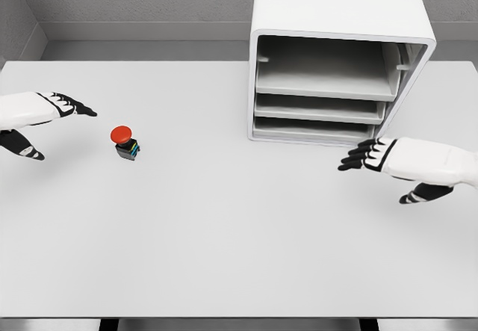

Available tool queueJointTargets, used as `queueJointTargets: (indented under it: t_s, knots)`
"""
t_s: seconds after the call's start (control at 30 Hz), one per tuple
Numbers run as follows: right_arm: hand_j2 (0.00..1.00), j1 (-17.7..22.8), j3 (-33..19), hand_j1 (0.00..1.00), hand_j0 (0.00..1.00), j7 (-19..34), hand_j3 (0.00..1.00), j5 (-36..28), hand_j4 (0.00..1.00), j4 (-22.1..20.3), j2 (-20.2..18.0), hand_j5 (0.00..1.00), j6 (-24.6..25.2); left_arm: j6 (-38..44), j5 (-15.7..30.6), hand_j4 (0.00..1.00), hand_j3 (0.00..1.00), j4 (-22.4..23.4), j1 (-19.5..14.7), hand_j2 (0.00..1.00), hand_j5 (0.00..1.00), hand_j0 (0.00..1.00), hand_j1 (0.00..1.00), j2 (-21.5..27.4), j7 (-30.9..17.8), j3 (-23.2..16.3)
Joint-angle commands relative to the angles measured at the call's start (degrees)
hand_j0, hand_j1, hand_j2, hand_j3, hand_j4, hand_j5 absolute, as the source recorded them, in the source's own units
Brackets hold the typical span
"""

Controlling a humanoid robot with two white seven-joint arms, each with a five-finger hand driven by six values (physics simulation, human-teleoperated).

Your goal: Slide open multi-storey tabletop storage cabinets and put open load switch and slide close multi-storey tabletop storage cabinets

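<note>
The load switch (125,143), a small dark block with a red round button on top, stands on the white table left of centre. My left hand (56,118) hovers to its left with fingers spread, holding nothing. The white multi-storey cabinet (340,51) stands at the back right, its front facing me with three grey drawers stacked inside. Just below the cabinet's lower right corner my right hand (373,163) floats with fingers stretched out, touching nothing.
The white table (224,226) runs to a front edge near the bottom of the picture. A grey wall stands behind the cabinet and the table's far edge.
</note>
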Motion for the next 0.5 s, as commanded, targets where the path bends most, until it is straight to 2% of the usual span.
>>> queueJointTargets:
  t_s: [0.0,0.13,0.2,0.23,0.33,0.4,0.47]
  knots:
    - [1.00,-0.09,0.25,1.00,1.00,-0.02,1.00,-0.36,1.00,-0.14,-0.06,1.00,0.16,0.15,0.32,1.00,1.00,0.03,0.00,1.00,1.00,1.00,1.00,0.06,0.02,0.01]
    - [1.00,-0.18,0.17,1.00,1.00,-0.02,1.00,-0.36,1.00,0.04,0.03,1.00,0.16,0.15,0.23,1.00,1.00,0.38,-0.09,1.00,1.00,1.00,1.00,-0.03,0.02,-0.16]
    - [1.00,-1.58,0.08,1.00,1.00,-0.02,1.00,-0.44,1.00,0.21,0.82,1.00,0.16,0.15,-0.38,1.00,1.00,0.38,-2.46,1.00,1.00,1.00,1.00,-2.40,0.02,-4.55]
    - [1.00,-2.63,0.17,1.00,1.00,-0.02,1.00,-0.44,1.00,0.21,1.52,1.00,0.16,0.15,-1.26,1.00,1.00,0.38,-3.51,1.00,1.00,1.00,1.00,-4.07,0.02,-5.61]
    - [1.00,-6.06,0.25,1.00,1.00,-0.02,1.00,-0.53,1.00,0.57,3.54,1.00,0.16,0.15,-2.76,1.00,1.00,0.38,-3.78,1.00,1.00,1.00,1.00,-6.88,0.02,-6.40]
    - [1.00,-7.21,0.25,1.00,1.00,-0.02,1.00,-0.71,1.00,0.74,4.24,1.00,0.16,0.15,-2.67,1.00,1.00,0.55,-5.97,1.00,1.00,1.00,1.00,-8.20,0.02,-9.30]
    - [1.00,-8.53,0.34,1.00,1.00,-0.02,1.00,-0.80,1.00,1.27,4.95,1.00,0.16,0.15,-2.76,1.00,1.00,5.21,-7.82,1.00,1.00,1.00,1.00,-11.01,0.02,-9.48]
